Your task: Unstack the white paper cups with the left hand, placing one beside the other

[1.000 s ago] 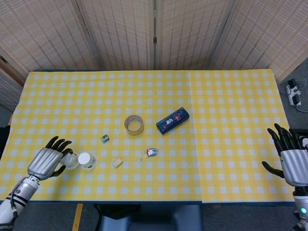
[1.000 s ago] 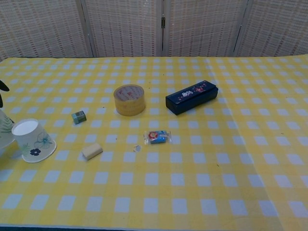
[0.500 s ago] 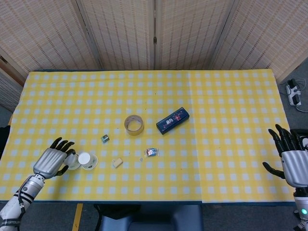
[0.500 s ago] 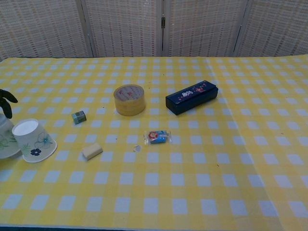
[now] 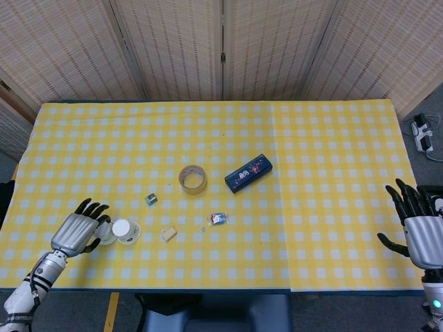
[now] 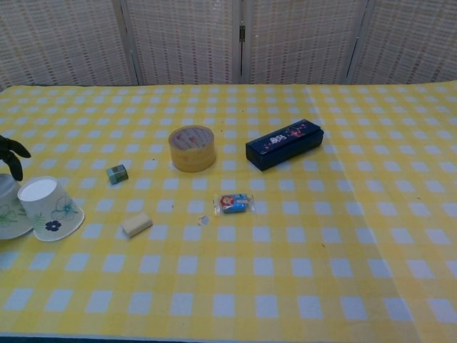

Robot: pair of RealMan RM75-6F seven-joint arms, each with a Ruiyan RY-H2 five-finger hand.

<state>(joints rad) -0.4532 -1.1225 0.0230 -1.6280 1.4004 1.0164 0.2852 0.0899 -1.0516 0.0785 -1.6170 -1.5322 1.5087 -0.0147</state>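
While the left hand (image 5: 77,234) sits at the lower left of the head view, its dark fingers curl round one white paper cup (image 5: 106,233), which stands just left of the second cup (image 6: 48,208), the two side by side and touching or nearly so. Whether the hand grips that cup or merely cages it I cannot tell, since the chest view cuts it off at the left edge. Well away at lower right, the right hand (image 5: 421,234) hangs empty with fingers spread.

light: bright, even, from overhead | shadows: faint and short, close under the left hand (image 5: 75,233) and beside the right hand (image 5: 419,232) | glare: none | focus: sharp in both views | distortion: slight bowing at head view edges
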